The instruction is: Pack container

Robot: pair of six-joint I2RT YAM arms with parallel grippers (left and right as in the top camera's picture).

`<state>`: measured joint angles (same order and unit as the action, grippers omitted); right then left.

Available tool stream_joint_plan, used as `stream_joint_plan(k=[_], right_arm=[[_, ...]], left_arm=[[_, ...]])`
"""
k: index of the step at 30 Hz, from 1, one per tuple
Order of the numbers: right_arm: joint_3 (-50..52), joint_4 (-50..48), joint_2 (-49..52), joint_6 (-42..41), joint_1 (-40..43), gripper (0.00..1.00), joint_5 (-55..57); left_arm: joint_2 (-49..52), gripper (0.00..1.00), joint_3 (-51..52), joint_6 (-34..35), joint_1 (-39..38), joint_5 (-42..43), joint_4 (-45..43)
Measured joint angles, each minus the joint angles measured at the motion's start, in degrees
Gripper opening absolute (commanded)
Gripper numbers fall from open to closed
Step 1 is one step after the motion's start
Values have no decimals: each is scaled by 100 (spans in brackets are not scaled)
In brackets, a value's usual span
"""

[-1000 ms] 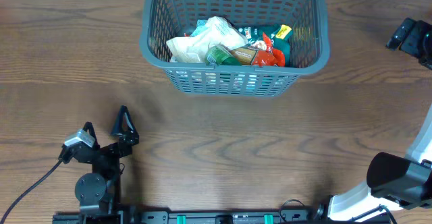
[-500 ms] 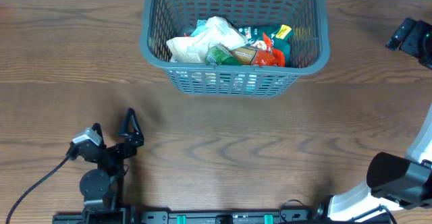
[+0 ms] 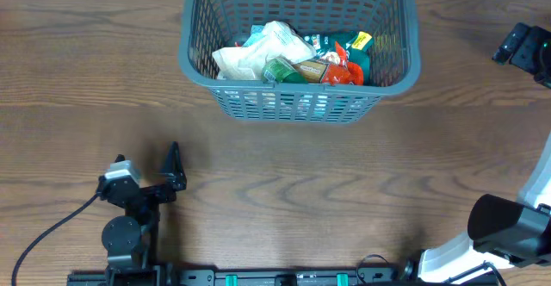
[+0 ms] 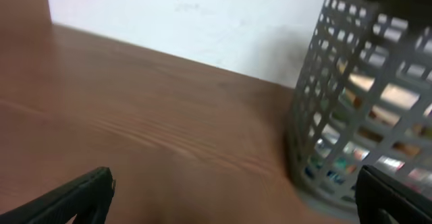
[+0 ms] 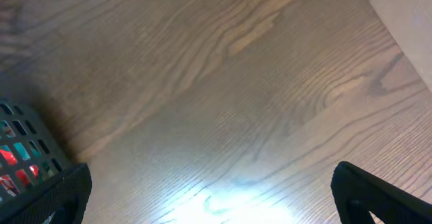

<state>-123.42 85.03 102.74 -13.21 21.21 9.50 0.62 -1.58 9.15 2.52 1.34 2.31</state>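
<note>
The dark grey slatted basket (image 3: 293, 105) stands at the table's far middle. It holds a white bag (image 3: 258, 53), a green packet (image 3: 284, 71), red and orange packets (image 3: 343, 72) and a teal packet (image 3: 355, 46). My left gripper (image 3: 173, 169) is open and empty near the front left, well short of the basket. In the left wrist view its fingers (image 4: 74, 197) stand wide apart over bare wood, with the basket (image 4: 364, 109) ahead on the right. My right gripper (image 3: 522, 45) is open and empty at the far right; the basket's corner (image 5: 23, 146) shows at the left of its view.
The wooden table (image 3: 344, 191) spreads around the basket. A white wall (image 4: 202, 21) rises behind the table's far edge. A pale floor strip (image 5: 405, 28) lies past the table's edge in the right wrist view. The arm bases (image 3: 120, 243) sit at the front edge.
My left gripper has moved a little to the right, still open and empty. The right arm and the basket have not moved.
</note>
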Motion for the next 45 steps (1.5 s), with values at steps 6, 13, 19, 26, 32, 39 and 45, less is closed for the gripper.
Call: stream_joint_plan(k=[6,13,19,26,32,39,45], right_arm=[[0,0,0,0,0,99,0],[0,0,0,0,0,99,0],[0,0,0,0,0,99,0],[0,0,0,0,0,99,0],[0,0,0,0,0,99,0],[0,0,0,0,0,99,0],[0,0,0,0,0,99,0]], left_arm=[[2,99,0,-608,-2,0,0],[0,99,0,-741,-2,0,0],[0,99,0,-772,0,0,0],[2,99,0,-772,0,0,0],[2,99,0,-772,0,0,0],[2,99,0,-772,0,0,0],[0,99,0,-772,-2,0,0]])
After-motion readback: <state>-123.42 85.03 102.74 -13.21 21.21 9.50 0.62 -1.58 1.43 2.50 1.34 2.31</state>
